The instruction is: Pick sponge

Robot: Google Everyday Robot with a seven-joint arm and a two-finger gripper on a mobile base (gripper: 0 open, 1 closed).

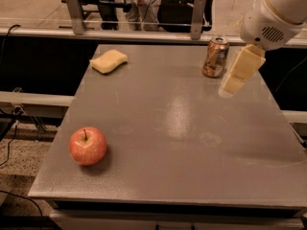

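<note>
The sponge (109, 61) is a pale yellow soft pad lying flat at the far left of the grey table (172, 128). My gripper (229, 89) hangs from the white arm (278, 13) at the upper right, above the table's right side, just right of and in front of a drink can. It is far to the right of the sponge and holds nothing that I can see.
A brown drink can (216, 56) stands upright at the far right of the table. A red apple (88, 145) sits near the front left corner. A metal rail (144, 32) and chair legs run behind the table's far edge.
</note>
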